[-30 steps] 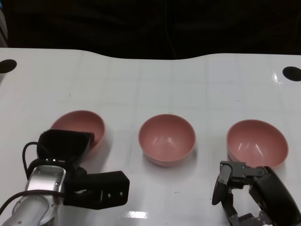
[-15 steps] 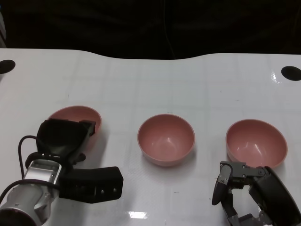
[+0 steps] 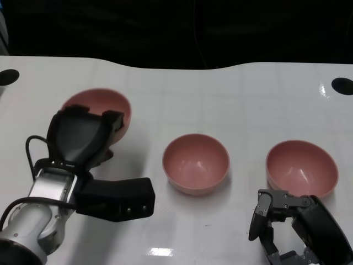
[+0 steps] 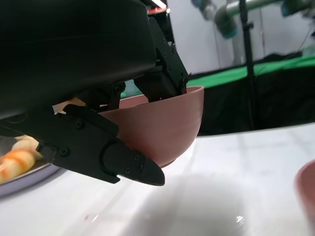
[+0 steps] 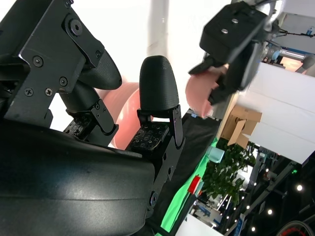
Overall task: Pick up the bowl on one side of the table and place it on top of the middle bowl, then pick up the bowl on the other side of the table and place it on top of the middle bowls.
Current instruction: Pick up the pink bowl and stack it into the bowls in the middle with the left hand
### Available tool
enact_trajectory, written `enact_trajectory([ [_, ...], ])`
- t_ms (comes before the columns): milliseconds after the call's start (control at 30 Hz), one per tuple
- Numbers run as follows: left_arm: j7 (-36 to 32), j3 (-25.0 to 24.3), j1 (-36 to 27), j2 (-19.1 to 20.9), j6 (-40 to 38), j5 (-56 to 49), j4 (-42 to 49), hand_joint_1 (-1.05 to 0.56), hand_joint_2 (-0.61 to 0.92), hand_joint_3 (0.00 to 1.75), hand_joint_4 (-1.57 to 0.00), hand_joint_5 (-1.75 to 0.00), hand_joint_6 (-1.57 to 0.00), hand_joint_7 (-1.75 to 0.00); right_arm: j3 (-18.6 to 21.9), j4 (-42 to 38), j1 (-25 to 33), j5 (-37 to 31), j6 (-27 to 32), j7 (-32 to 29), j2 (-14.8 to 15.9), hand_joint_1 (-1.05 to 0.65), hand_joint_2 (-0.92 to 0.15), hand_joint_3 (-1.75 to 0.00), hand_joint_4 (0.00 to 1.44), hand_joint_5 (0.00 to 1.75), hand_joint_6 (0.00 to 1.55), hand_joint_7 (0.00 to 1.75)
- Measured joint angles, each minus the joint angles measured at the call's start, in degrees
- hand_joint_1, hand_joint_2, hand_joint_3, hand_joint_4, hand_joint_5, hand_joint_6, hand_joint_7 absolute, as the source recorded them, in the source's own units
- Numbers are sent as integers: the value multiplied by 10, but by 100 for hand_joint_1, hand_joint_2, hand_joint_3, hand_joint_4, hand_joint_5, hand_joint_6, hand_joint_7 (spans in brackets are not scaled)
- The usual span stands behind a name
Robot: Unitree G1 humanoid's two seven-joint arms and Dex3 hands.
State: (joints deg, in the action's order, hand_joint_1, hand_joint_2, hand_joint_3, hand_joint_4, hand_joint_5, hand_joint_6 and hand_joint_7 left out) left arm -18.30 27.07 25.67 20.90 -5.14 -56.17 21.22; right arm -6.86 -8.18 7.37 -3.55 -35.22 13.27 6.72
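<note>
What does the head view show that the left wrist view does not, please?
Only the head view shows all three bowls at once: the middle bowl and the right bowl on the white table, plus the idle right hand. Only the left wrist view shows the left bowl clear of the tabletop and the green backdrop behind. Both show the left hand gripping that bowl's rim.

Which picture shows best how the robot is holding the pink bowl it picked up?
The left wrist view: the left hand grips the lifted bowl with fingers inside its rim and under its wall, clear of the table. The head view shows the bowl half hidden behind that hand. The right wrist view shows it small and far away.
</note>
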Motion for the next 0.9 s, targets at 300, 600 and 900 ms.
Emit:
enact_trajectory([
  [300, -20, -2, -7, -2, 75, 22, -50, -23, 56, 76, -91, -175, -75, -158, 0, 0, 0, 0, 0, 1, 0, 7, -9, -175, 98, 175, 88, 145],
  [600, -16, -2, 3, -11, 162, 51, -49, -25, 52, 73, -92, -175, -85, -138, 0, 0, 0, 0, 0, 0, 0, 6, -9, -175, 99, 175, 89, 145],
  [900, -17, 23, 37, -68, 224, 66, 15, -18, 39, 91, -97, -175, -87, -143, -1, 1, 3, 0, 0, 1, 0, 4, -10, -175, 99, 175, 88, 144],
])
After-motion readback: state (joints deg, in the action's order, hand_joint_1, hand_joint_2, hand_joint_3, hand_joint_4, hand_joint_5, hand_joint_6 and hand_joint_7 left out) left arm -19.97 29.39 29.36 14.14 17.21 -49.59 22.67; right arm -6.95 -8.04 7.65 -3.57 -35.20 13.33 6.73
